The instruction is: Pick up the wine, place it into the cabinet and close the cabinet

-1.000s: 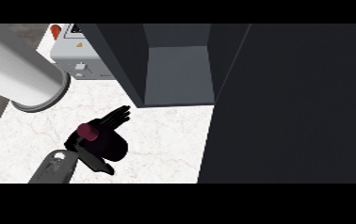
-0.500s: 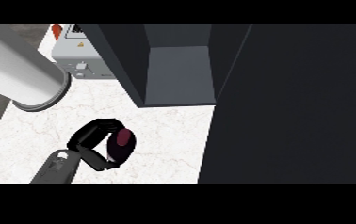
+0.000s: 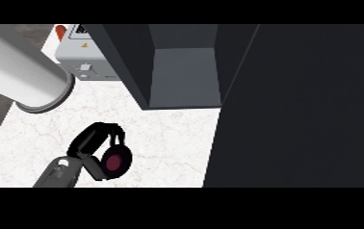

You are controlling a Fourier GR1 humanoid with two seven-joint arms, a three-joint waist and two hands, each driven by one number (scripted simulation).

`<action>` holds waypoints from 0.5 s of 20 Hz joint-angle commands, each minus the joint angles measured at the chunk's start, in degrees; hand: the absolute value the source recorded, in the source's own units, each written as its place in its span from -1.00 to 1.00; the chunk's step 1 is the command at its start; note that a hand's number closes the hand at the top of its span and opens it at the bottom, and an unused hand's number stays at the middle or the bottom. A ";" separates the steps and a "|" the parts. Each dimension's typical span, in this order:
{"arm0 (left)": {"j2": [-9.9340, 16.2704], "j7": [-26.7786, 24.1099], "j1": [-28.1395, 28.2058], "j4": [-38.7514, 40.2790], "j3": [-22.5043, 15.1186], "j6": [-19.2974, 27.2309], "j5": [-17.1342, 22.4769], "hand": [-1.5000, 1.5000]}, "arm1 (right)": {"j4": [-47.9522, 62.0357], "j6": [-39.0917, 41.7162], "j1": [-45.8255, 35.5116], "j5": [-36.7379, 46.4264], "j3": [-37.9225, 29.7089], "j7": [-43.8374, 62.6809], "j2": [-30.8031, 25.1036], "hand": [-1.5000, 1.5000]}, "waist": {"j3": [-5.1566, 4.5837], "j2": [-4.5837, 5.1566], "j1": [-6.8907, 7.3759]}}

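Your left hand [image 3: 96, 146] sits low on the white bench [image 3: 171, 132], forearm entering from the lower edge, fingers [image 3: 107, 132] curled around the wine [image 3: 116, 159], its dark red end facing up. The open cabinet [image 3: 185, 74] stands beyond it, apart.

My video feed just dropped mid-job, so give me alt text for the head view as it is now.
A black hand at the lower left has its fingers curled round the wine bottle, seen end-on as a dark red disc, above the white marble counter. Ahead, the dark cabinet stands open, its door filling the right side. A grey cylinder crosses the upper left.
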 commanded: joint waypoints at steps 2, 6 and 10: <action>-2.32 -4.18 4.12 0.85 9.58 9.00 7.57 1.00 | -6.75 -0.74 3.61 2.25 1.08 0.72 -1.70 -1.00 | -0.04 -0.35 0.71; -5.53 -3.01 8.74 -4.86 10.49 12.80 10.25 1.00 | -10.34 -1.75 3.99 4.20 0.64 2.84 -2.98 -1.00 | 0.00 -0.31 1.17; -6.67 3.67 11.57 -13.09 8.56 9.91 12.34 1.00 | -9.42 -0.88 5.14 3.51 -0.12 2.08 -3.08 -1.00 | 0.06 -0.04 1.56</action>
